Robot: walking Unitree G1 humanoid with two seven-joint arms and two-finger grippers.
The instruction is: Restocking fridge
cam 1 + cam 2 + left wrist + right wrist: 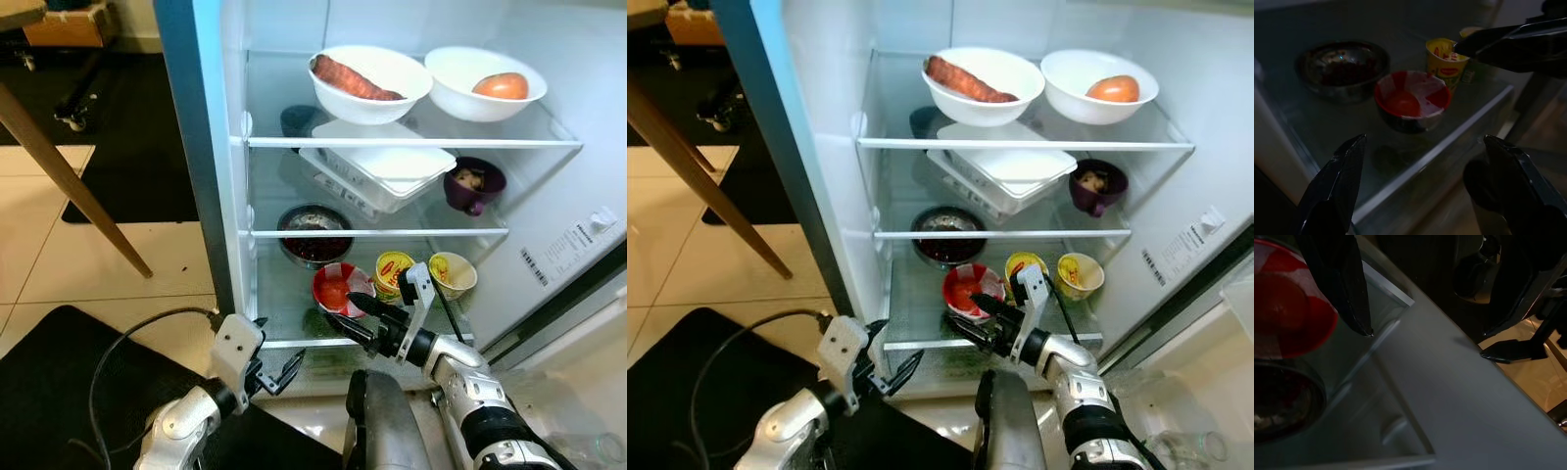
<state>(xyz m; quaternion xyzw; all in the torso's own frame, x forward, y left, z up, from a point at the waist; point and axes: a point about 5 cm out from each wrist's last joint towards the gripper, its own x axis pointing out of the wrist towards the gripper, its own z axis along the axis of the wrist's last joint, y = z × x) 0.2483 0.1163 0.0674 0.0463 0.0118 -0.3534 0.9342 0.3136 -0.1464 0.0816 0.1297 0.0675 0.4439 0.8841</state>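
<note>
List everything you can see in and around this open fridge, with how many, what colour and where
White round bowl with long reddish-brown root: 1, top shelf, left.
White round bowl with orange-red fruit: 1, top shelf, right.
White lidded plastic containers: 2, middle shelf, centre.
Purple cup: 1, middle shelf, right.
Steel bowl of dark red food: 1, bottom shelf, back left.
Red-and-white bowl: 1, bottom shelf, front.
Yellow cups: 2, bottom shelf, right of red bowl.
Wooden table leg: 1, brown, floor left.
Left gripper: fingers open, below bottom shelf edge.
Right gripper: fingers open, beside red-and-white bowl.
</note>
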